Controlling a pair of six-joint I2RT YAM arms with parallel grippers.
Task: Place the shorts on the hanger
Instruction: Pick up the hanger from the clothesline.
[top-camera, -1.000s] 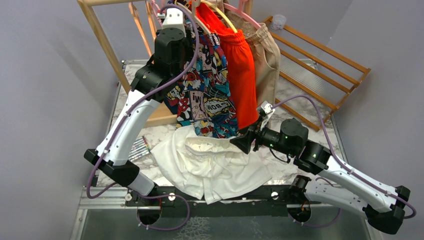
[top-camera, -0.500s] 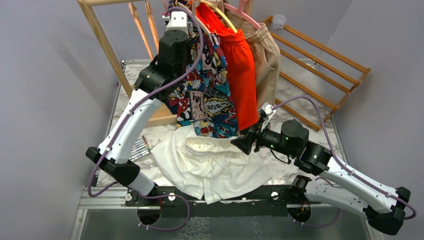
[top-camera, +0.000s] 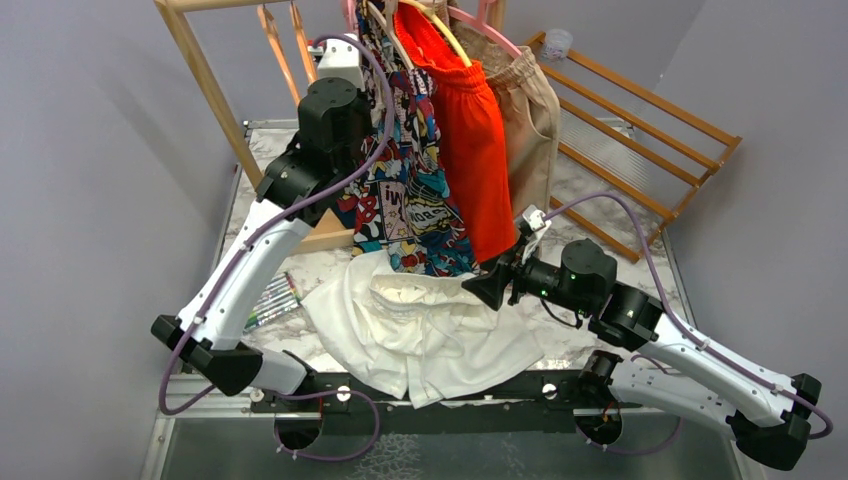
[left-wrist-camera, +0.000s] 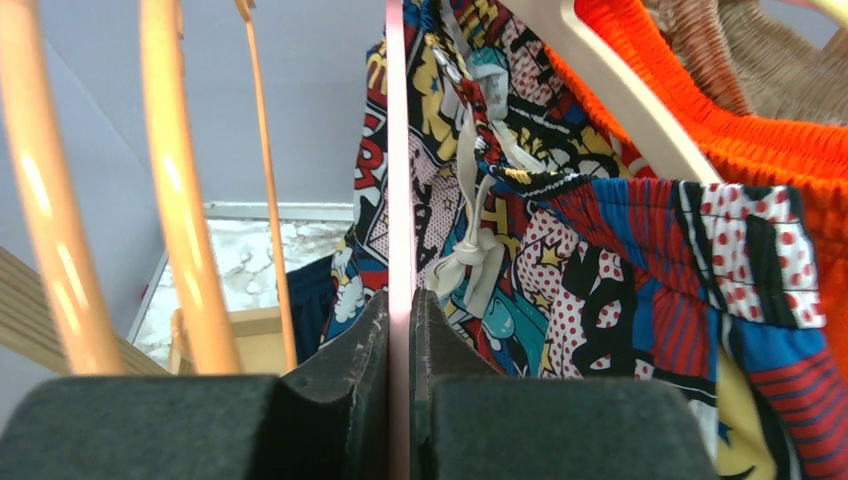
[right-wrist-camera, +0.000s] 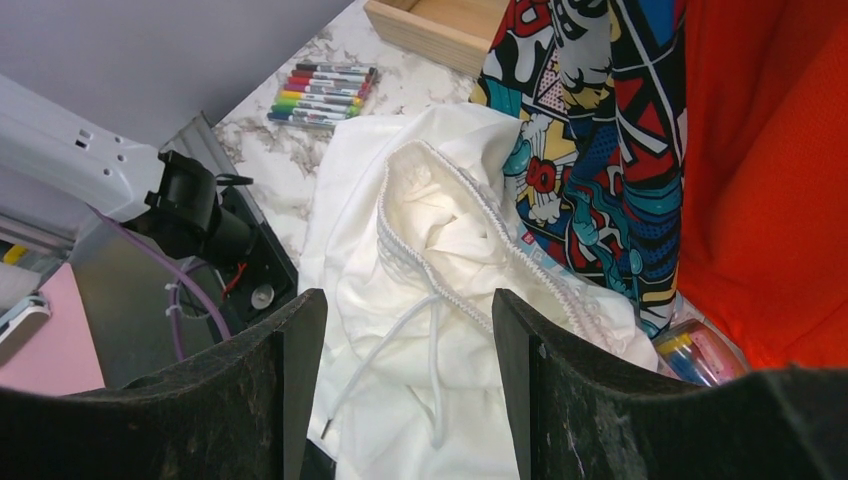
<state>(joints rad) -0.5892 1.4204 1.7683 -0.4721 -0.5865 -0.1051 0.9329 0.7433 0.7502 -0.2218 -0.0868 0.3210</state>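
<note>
Marble table (right-wrist-camera: 410, 85) holds the shorts (top-camera: 430, 335) at its near edge; left gripper (left-wrist-camera: 400, 312) clamps the hanger (left-wrist-camera: 396, 150), right gripper (right-wrist-camera: 408, 305) gapes above them

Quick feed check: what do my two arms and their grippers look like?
Both the left arm and right arm have white shell links joined by black cylindrical joints, with a purple cable looped along each. The left gripper and right gripper have matte black, blocky fingers with rough, scuffed inner faces.
</note>
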